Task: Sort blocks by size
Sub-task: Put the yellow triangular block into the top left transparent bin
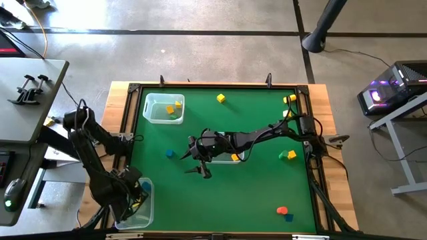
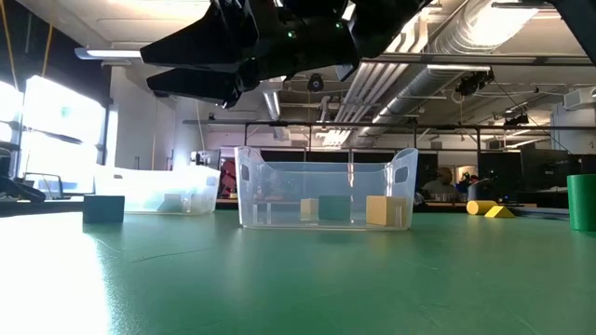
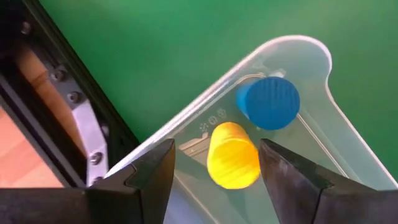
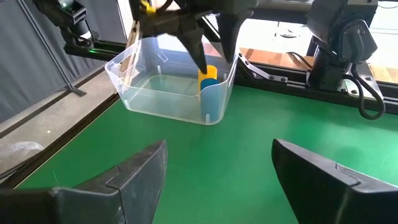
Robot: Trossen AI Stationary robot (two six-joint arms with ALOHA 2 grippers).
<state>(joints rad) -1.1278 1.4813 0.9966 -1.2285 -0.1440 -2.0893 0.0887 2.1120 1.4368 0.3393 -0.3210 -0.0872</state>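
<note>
- Bins: three clear plastic ones sit on the green table (image 1: 200, 193): one at the far left corner (image 1: 163, 108), one near the middle (image 2: 326, 189), and one at the near left corner (image 1: 137, 203).
- Left gripper (image 3: 214, 165) hangs over the near left bin, fingers spread apart and holding nothing.
- Directly below it, inside that bin, a yellow block (image 3: 233, 155) lies beside a blue block (image 3: 268, 102), the two close together or just touching.
- Right gripper (image 4: 217, 165) hovers above the middle of the table, near the middle bin, fingers wide and empty.
- Far left bin holds yellow blocks (image 1: 172, 107).
- Middle bin holds a yellow block (image 2: 386, 210) and a green one (image 2: 333, 208).
- Loose blocks on the table: a blue one (image 1: 170, 153) left of centre, a yellow one (image 1: 220, 98) by the far edge, a green and yellow pair (image 1: 287, 155) on the right, and an orange (image 1: 281, 210) and a blue one (image 1: 289, 217) at the near right.
</note>
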